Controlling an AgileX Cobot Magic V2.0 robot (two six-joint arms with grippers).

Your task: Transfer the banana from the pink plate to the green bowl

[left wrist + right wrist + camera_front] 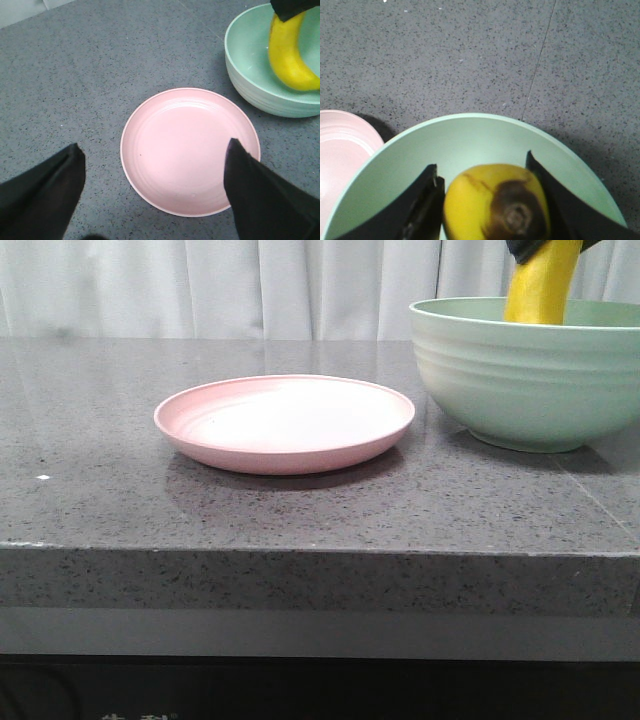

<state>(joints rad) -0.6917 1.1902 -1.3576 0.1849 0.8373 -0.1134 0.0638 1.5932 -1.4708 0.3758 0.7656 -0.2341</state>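
Note:
The yellow banana [541,285] hangs nearly upright, with its lower end inside the mint-green bowl [520,380] at the right of the table. My right gripper [481,162] is shut on the banana [492,205], with a finger pressed to each side and the dark tip facing the camera. Only its dark lower edge [520,250] shows in the front view. The pink plate [285,425] is empty, left of the bowl. My left gripper [154,145] is open and empty above the plate [185,150]. The left wrist view also shows the banana [290,55] in the bowl [250,95].
The grey speckled stone tabletop [100,440] has its front edge near the camera. A white curtain [250,285] hangs behind the table. The plate and the bowl stand close together with a small gap between them. A thin seam [540,60] runs across the tabletop beyond the bowl.

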